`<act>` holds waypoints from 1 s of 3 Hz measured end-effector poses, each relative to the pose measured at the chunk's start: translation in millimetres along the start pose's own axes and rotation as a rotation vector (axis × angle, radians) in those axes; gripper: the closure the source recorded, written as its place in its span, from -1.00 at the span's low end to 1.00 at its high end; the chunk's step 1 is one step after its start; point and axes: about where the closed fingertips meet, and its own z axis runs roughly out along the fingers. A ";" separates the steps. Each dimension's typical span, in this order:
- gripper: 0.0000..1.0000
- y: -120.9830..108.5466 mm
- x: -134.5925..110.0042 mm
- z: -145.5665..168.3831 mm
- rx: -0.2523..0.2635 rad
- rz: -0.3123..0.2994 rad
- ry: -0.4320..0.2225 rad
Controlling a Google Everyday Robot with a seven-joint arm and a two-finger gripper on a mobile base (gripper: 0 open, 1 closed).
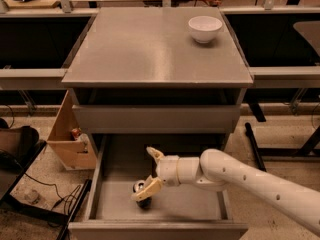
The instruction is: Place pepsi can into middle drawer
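Inside the middle drawer [200,205], the pepsi can [139,187] stands beside the spread claw [144,173].

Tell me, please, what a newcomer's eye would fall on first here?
The white arm reaches into the open middle drawer, its hand open by the pepsi can standing on the drawer floor. Next comes the white bowl on the cabinet top, near its far right corner.

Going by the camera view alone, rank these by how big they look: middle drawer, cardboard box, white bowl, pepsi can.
1. middle drawer
2. cardboard box
3. white bowl
4. pepsi can, partly hidden by the open gripper inside the drawer

The bowl is farther from the camera, so its lead over the can is unsure.
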 end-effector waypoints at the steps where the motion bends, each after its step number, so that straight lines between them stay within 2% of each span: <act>1: -1.00 26.3 -56.6 -26.1 -0.077 0.007 0.074; 2: -1.00 40.9 -110.8 -50.5 -0.079 -0.005 0.176; 3: -1.00 45.6 -195.3 -85.0 -0.027 -0.095 0.347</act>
